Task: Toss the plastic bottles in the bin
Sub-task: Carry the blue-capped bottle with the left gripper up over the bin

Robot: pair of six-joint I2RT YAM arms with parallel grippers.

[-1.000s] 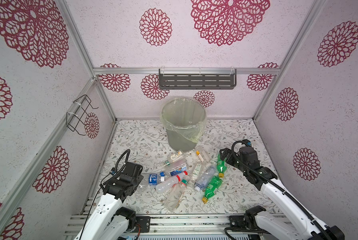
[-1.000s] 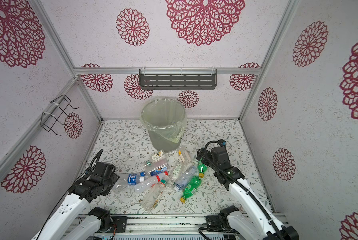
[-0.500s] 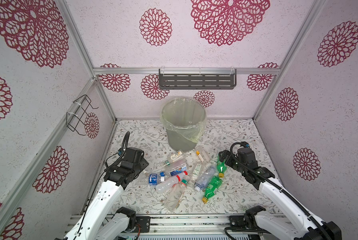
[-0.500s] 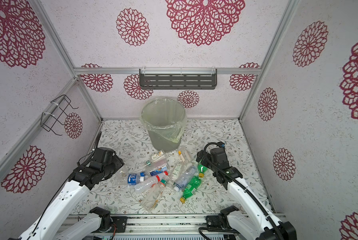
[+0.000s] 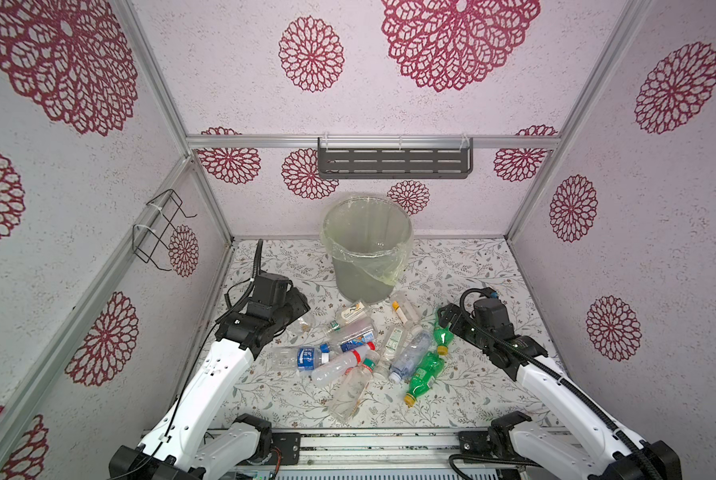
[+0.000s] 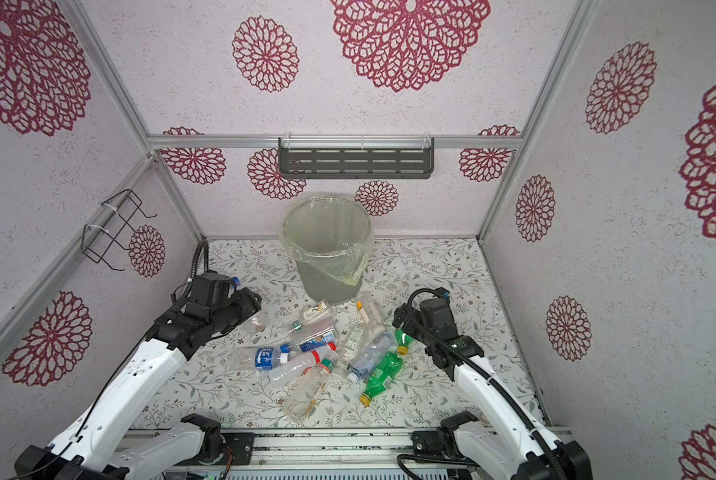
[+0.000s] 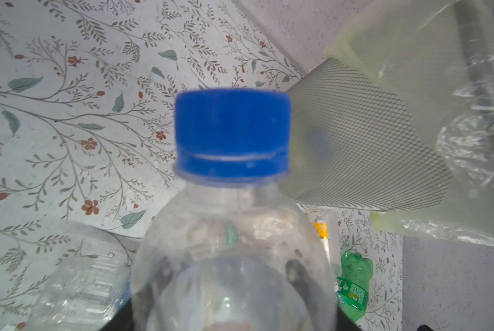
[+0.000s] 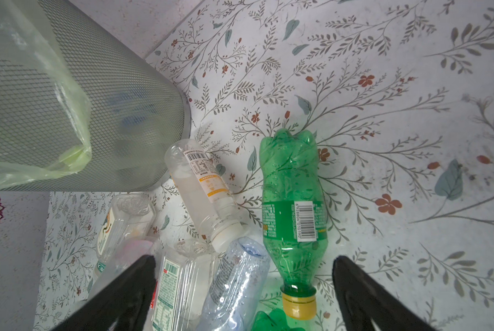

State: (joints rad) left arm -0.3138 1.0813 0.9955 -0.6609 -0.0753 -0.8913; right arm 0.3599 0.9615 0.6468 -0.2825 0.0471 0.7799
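Observation:
A clear plastic bottle with a blue cap [image 7: 231,137] is held off the floor, crosswise between the jaws of my left gripper [image 5: 300,307], which is shut on it. Its fingers show dark through the bottle's body. The grey bin [image 5: 366,245] with its yellowish liner stands upright further back and to the right. Several more plastic bottles [image 5: 360,353] lie in a heap on the flowered floor in front of the bin. My right gripper [image 8: 244,286] hangs open at the heap's right edge, over the yellow-capped neck of a green bottle [image 8: 293,206] and a crumpled clear one [image 8: 237,280].
A dark slotted shelf [image 5: 393,162] hangs on the back wall above the bin. On the left wall there is a black wire rack [image 5: 161,228]. Patterned walls close in three sides. A second green bottle [image 5: 425,372] lies nearer the front rail [image 5: 369,440].
My left arm has risen and carried the blue-capped bottle away from the front, toward the bin. The right arm has hardly moved.

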